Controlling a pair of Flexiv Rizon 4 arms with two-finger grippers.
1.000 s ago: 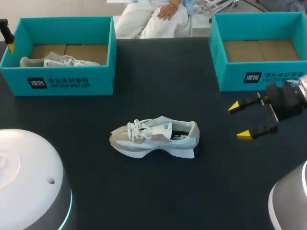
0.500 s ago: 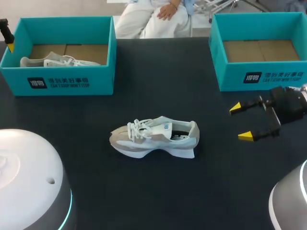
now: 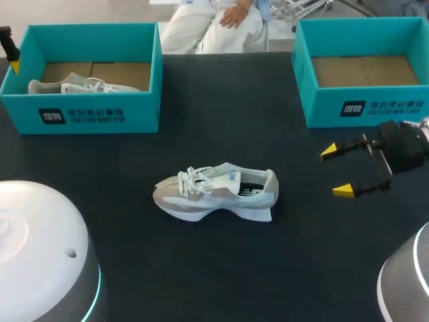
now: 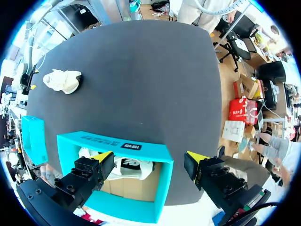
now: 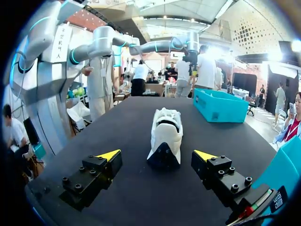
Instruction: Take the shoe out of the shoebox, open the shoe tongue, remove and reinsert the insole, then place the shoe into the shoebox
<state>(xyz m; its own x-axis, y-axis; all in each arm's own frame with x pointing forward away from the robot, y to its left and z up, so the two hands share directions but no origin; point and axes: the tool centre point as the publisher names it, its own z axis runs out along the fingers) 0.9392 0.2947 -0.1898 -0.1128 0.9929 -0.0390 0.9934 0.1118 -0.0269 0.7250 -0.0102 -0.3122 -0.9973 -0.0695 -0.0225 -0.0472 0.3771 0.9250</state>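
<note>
Pale shoe (image 3: 214,193) upright on table (image 3: 201,268), apart from left shoebox (image 3: 94,115), right shoebox (image 3: 362,107)

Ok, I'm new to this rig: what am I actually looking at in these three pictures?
Two robot arms work at a black table. The head view looks down from above; each round picture comes from a camera on one wrist. One shoe lies mid-table. The right gripper, open and empty, sits beside it, facing its heel. The left gripper, also open and empty, hangs over the edge of the left box, where a second shoe lies. The right box shows only its cardboard floor.
</note>
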